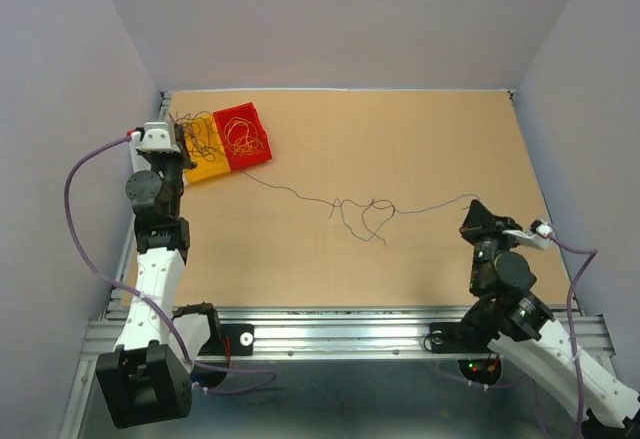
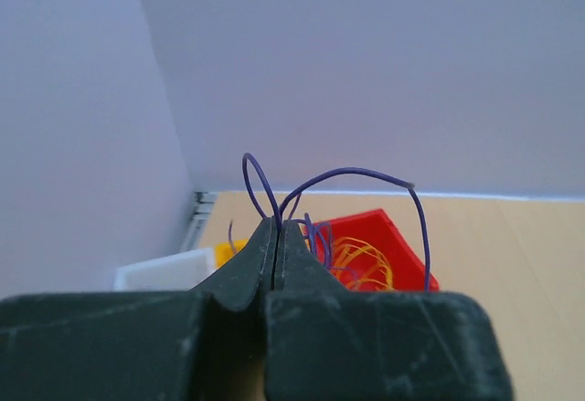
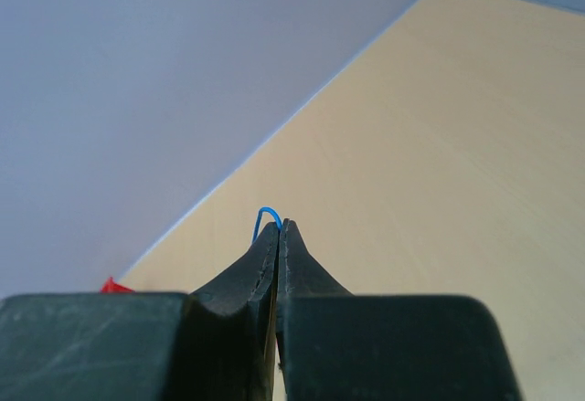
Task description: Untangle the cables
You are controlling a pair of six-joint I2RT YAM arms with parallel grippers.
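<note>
Cables (image 1: 365,207) lay strung left-to-right across the desk (image 1: 430,129) between the left end effector (image 2: 278,226), pinching blue strands high above the bins, and the right end effector (image 3: 279,227), pinching one blue end, their tangle nearer the right.

Soft, even, diffuse light; no glare, only faint shadows.
Top view sharp across the tan wooden tabletop (image 1: 400,159); pale walls splay toward the frame edges. Wrist views: dark plastic fingers (image 2: 366,346) nearest the lens slightly soft.
</note>
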